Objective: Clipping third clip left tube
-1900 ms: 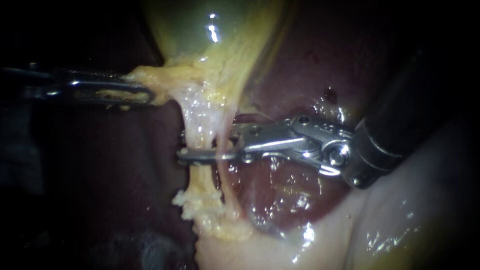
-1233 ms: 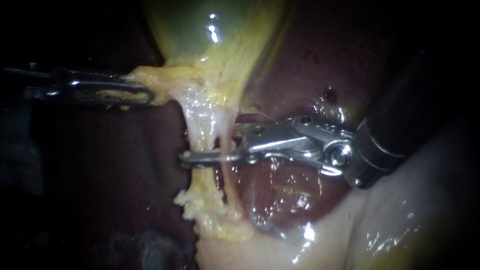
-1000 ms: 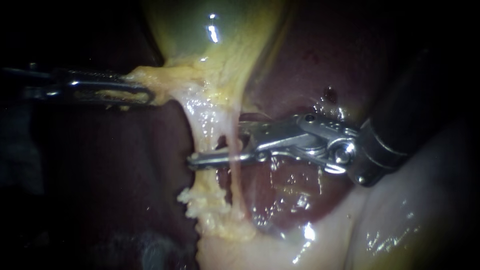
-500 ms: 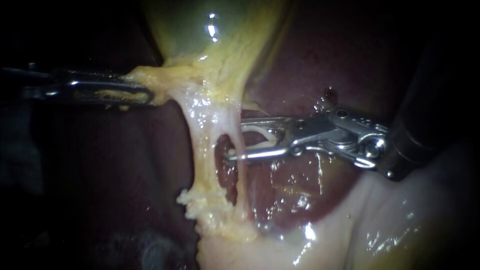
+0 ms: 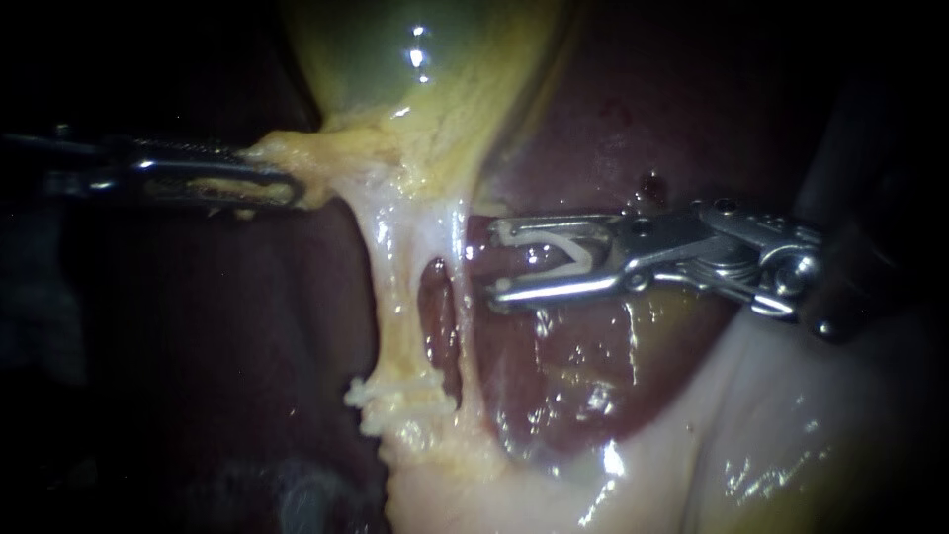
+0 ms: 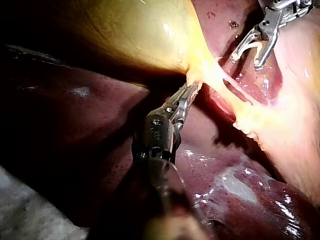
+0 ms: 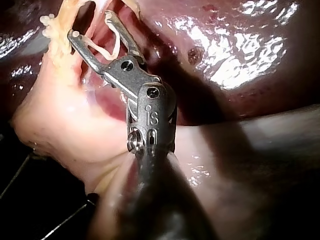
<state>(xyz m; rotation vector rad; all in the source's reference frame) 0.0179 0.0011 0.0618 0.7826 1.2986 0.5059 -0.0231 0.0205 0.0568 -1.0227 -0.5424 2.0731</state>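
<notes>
The yellow-green gallbladder (image 5: 415, 59) narrows into two pale strands, the thicker left tube (image 5: 395, 287) and the thin right tube (image 5: 467, 326). My left instrument (image 5: 282, 186) is shut on the yellow fatty tissue at the gallbladder's neck and holds it stretched; the left wrist view shows those jaws (image 6: 189, 92) on the same tissue. My right instrument (image 5: 499, 262) stands just right of the right tube, touching neither tube. Its jaws stand wide apart with a white clip (image 5: 549, 247) seated between them, as the right wrist view confirms with the jaws (image 7: 91, 25) and the clip (image 7: 107, 47).
Dark red liver (image 5: 613, 129) lies behind and around the tubes. A window (image 5: 435, 307) gapes between the two tubes. Pale fatty tissue (image 5: 425, 435) anchors their lower ends, and whitish tissue (image 5: 791, 425) spreads under the right instrument's shaft.
My right instrument, whose jaws straddled the left tube, has drawn back to the right, clear of both tubes, with the clip still between its jaws. The left instrument has held still.
</notes>
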